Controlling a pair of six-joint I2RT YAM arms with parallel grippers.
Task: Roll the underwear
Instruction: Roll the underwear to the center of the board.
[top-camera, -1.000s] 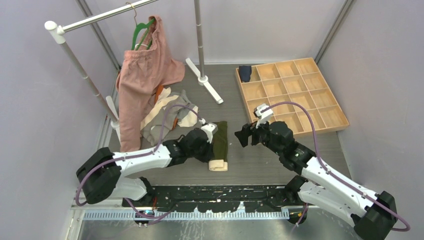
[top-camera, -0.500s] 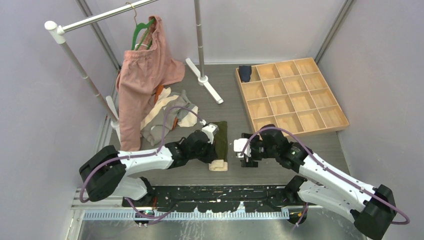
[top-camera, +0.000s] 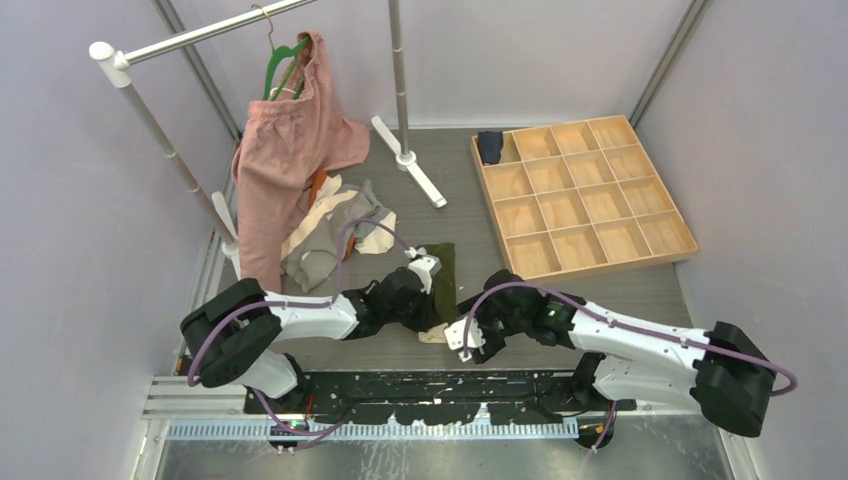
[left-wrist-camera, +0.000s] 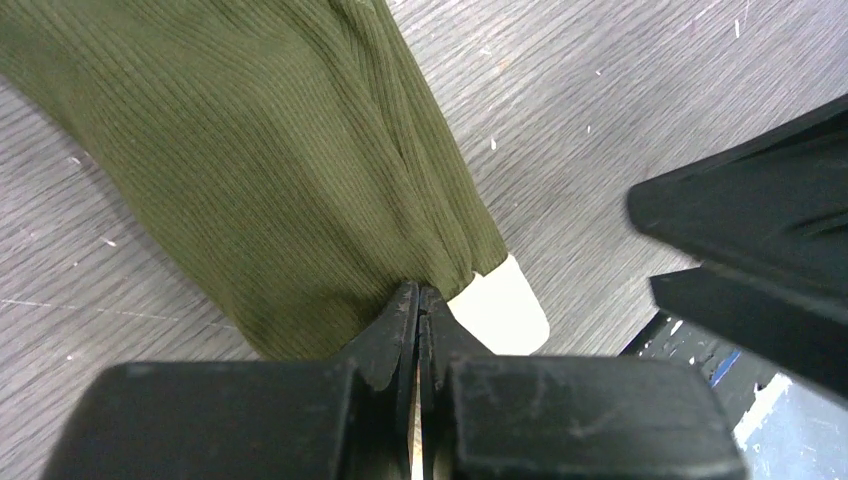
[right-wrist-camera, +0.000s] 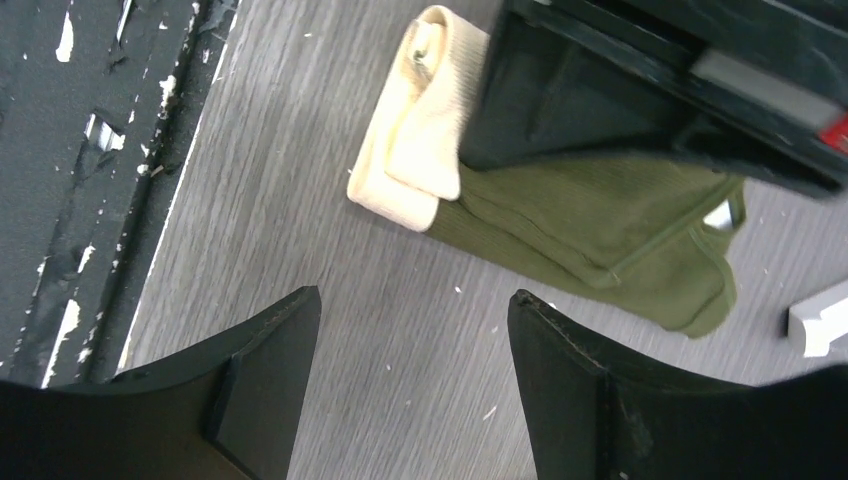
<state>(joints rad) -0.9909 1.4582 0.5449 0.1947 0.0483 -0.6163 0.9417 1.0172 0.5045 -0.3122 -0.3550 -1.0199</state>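
Lying on table: olive green underwear (top-camera: 443, 272), folded into a long narrow strip in front of the arms, with its cream waistband (right-wrist-camera: 420, 150) at the near end, close to the table's near edge.
Left pincer (left-wrist-camera: 417, 297): pressed together, tips touching the strip where olive cloth meets waistband. Whether any cloth is caught between them cannot be told.
Right pincer (right-wrist-camera: 410, 300): spread wide, holding nothing, over bare table (top-camera: 640, 290) just beside the waistband end, on its right.
Underwear pile (top-camera: 335, 235): grey and cream pieces heaped left of centre, close to the strip's far end.
Wooden tray (top-camera: 610, 262): far right, a grid of compartments.
Navy bundle (top-camera: 489, 146): in the tray's far-left corner compartment.
Pink garment (top-camera: 290, 160): on a green hanger (top-camera: 283, 55), above the pile.
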